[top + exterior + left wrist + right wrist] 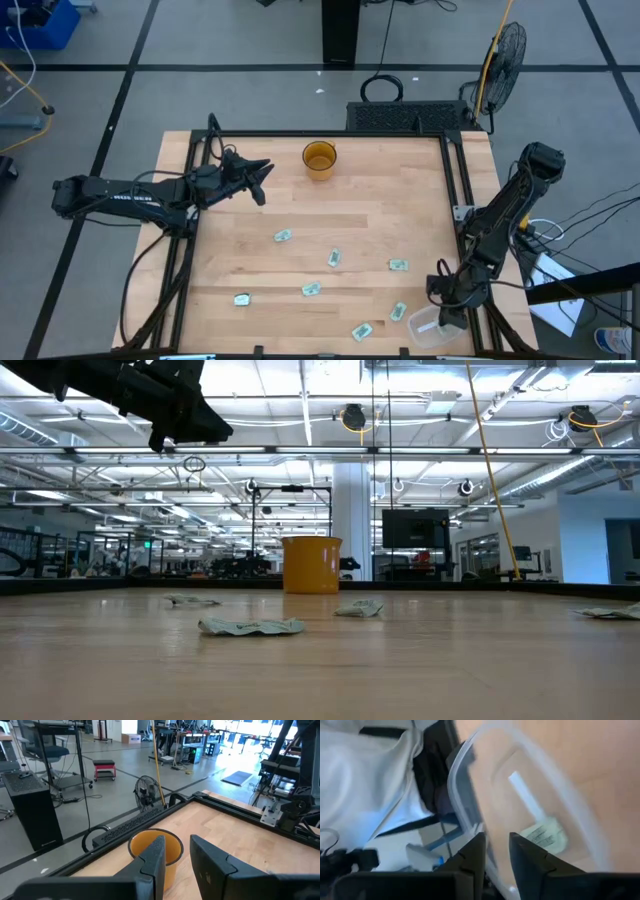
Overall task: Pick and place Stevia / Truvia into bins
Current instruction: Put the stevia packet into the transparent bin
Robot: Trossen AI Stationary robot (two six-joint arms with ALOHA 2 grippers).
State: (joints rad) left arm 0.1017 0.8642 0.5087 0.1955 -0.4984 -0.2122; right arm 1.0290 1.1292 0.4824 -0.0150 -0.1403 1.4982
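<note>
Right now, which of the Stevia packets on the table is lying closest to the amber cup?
The packet just below and left of the amber cup in the high view, the uppermost one. All other packets lie farther down the table, toward the clear tub.

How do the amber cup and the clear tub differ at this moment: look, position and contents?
The amber cup is tall, orange and translucent; the clear tub is shallow and colourless. The cup stands at the table's far edge near the left hand; the tub sits at the near right corner under the right hand. The tub holds one sachet; no sachet shows in the cup. Both are upright.
</note>
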